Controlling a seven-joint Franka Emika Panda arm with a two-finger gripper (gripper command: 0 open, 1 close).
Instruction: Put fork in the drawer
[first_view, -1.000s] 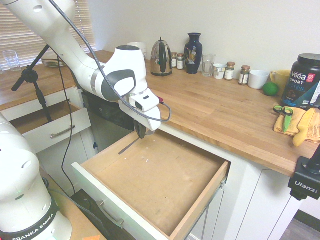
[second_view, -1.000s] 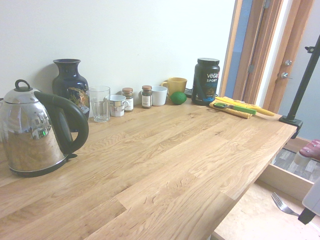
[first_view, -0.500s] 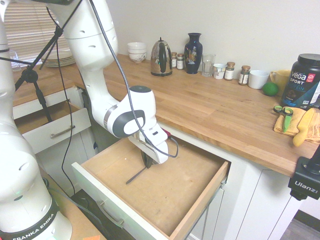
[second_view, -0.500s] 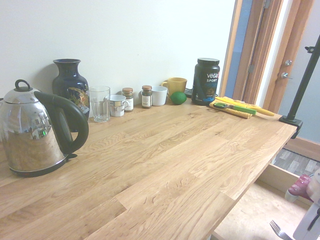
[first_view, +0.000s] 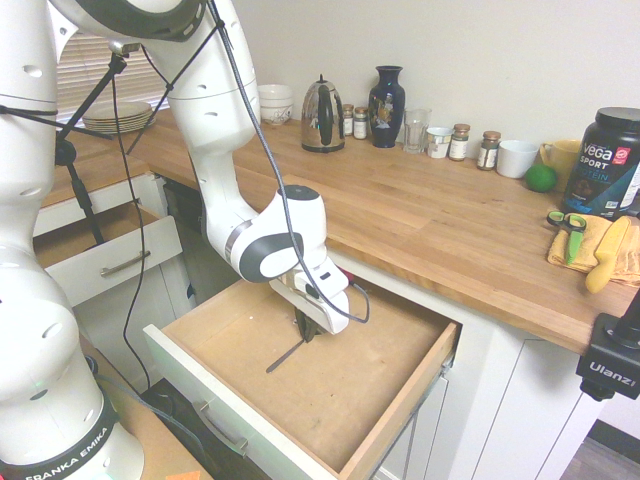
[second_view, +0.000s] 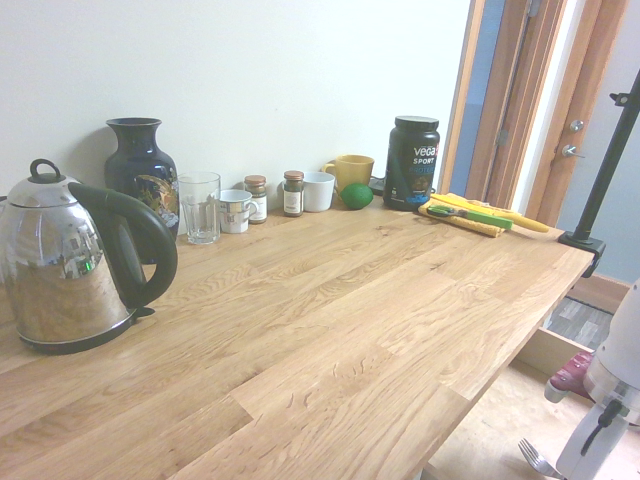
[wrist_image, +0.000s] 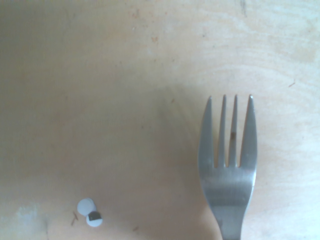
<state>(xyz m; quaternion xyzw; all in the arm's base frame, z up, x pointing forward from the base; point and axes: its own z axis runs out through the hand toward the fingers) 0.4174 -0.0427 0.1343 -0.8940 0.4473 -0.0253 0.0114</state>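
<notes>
The wide wooden drawer (first_view: 345, 395) stands pulled out below the counter, with its white front (first_view: 205, 392) and metal bar handle (first_view: 221, 429) towards the camera. My gripper (first_view: 305, 328) is low inside it, shut on the handle of the slim silver fork (first_view: 284, 357). The fork slants down to the left, its tip just above or on the wood bottom; I cannot tell which. The second exterior view catches the fork's tines (second_view: 535, 459) beside the arm at the bottom right. Close up, the wrist view has the fork (wrist_image: 227, 165) over bare wood.
A smaller white drawer (first_view: 110, 262) is open to the left. On the counter (first_view: 440, 225) stand a kettle (first_view: 322, 115), vase, jars and cups by the wall; green-handled scissors (first_view: 567, 223) lie on a yellow cloth at the right. Two small white specks (wrist_image: 89, 212) lie on the drawer bottom.
The arm has come down from above the drawer's back edge into the drawer and shifted right, carrying the fork with it. The fork now hangs close to the wood bottom.
</notes>
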